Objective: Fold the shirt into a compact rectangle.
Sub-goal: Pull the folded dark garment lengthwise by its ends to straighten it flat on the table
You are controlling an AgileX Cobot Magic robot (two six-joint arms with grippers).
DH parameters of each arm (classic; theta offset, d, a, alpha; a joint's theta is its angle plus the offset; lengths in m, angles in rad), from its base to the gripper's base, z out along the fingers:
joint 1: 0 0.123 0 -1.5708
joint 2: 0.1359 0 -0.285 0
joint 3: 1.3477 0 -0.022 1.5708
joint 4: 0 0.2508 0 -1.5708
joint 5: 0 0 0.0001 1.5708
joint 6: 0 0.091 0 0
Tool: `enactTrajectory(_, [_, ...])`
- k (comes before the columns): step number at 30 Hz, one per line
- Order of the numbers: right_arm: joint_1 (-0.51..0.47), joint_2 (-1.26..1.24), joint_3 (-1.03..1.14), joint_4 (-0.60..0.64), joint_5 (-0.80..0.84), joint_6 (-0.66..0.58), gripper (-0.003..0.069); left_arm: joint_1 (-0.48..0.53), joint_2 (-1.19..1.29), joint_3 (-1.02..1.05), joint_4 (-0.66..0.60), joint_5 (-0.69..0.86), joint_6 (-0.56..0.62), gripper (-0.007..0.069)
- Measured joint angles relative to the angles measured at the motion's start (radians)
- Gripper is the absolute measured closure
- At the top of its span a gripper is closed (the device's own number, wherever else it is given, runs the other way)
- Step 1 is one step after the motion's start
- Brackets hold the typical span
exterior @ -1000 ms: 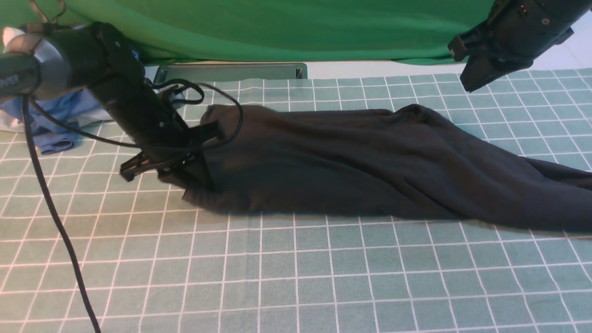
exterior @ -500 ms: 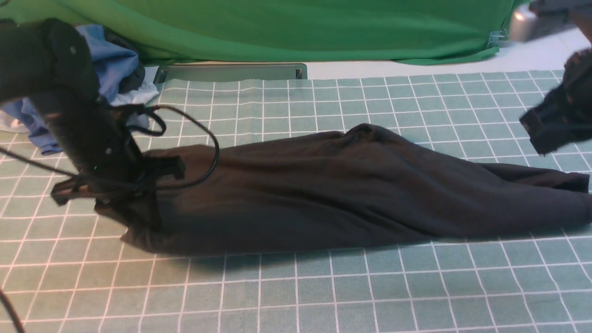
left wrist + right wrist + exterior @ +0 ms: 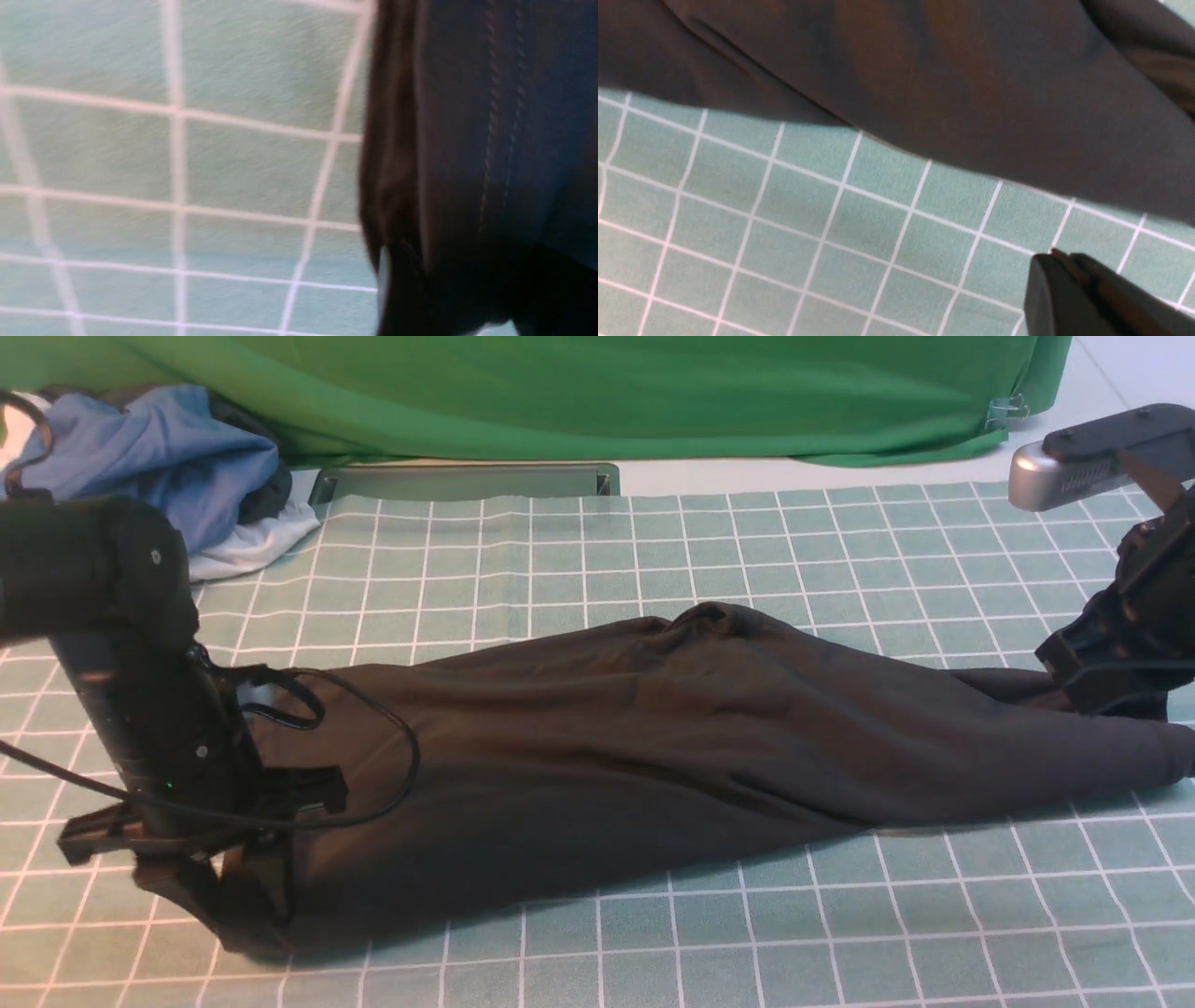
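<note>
Left hand (image 3: 250,889) low at shirt (image 3: 653,728) end, grip unclear; right hand (image 3: 1057,267) closed, empty.

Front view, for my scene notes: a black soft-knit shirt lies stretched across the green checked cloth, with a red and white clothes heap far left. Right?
Not quite: the front view shows the clothes heap is blue and white. The black soft-knit shirt does lie stretched across the green checked cloth.

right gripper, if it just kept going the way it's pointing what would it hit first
Probably the checked table cloth, just short of the shirt: in the wrist view the shut right gripper points at bare grid. Depth is unclear, so it might graze the shirt.
</note>
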Motion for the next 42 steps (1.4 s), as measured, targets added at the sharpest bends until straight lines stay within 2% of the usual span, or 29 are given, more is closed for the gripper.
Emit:
enactTrajectory(1, [0.000,0.000,0.000,0.000,-0.005,-0.002,0.0628,0.000,-0.006,-0.022,0.027,0.007,-0.024,0.0267])
enactTrajectory(5, [0.000,0.003,0.000,0.000,-0.025,-0.002,0.0628,0.000,-0.021,-0.114,0.035,0.009,-0.063,0.0181])
enactTrajectory(9, [0.000,0.003,0.000,0.000,-0.035,-0.003,0.0628,-0.001,-0.024,-0.132,-0.100,0.010,-0.072,0.0167])
enactTrajectory(11, [0.000,0.003,0.000,0.000,-0.036,-0.003,0.0628,-0.007,-0.021,-0.108,-0.141,0.004,-0.069,0.0186])
enactTrajectory(13, [0.000,0.003,0.000,0.000,-0.036,-0.003,0.0628,-0.022,-0.019,-0.035,-0.159,-0.029,-0.061,0.0237])
enactTrajectory(20, [-0.013,0.009,0.000,-0.035,-0.037,0.001,0.0628,-0.035,-0.013,0.144,-0.123,-0.098,-0.058,0.0398])
enactTrajectory(25, [-0.105,0.075,0.000,-0.038,-0.055,0.019,0.0622,-0.035,-0.013,0.152,-0.081,-0.113,-0.078,0.0412])
enactTrajectory(27, [-0.160,0.120,0.000,-0.046,-0.081,0.031,0.0588,-0.035,-0.013,0.152,-0.079,-0.116,-0.079,0.0400])
enactTrajectory(30, [-0.241,0.190,0.000,-0.046,-0.126,0.033,0.0474,-0.035,-0.013,0.152,-0.074,-0.129,-0.080,0.0362])
enactTrajectory(31, [-0.251,0.199,0.000,-0.046,-0.131,0.033,0.0464,-0.035,-0.013,0.152,-0.074,-0.130,-0.080,0.0360])
enactTrajectory(32, [-0.280,0.226,0.000,-0.046,-0.141,0.034,0.0392,-0.035,-0.013,0.152,-0.073,-0.133,-0.080,0.0345])
enactTrajectory(35, [-0.347,0.294,0.000,-0.046,-0.165,0.035,0.0252,-0.035,-0.013,0.153,-0.071,-0.141,-0.081,0.0321])
enactTrajectory(38, [-0.382,0.342,0.000,-0.046,-0.187,0.036,0.0207,-0.035,-0.013,0.154,-0.071,-0.146,-0.080,0.0319])
enactTrajectory(42, [-0.397,0.407,0.000,-0.046,-0.221,0.036,0.0195,-0.035,-0.013,0.156,-0.070,-0.149,-0.080,0.0319])
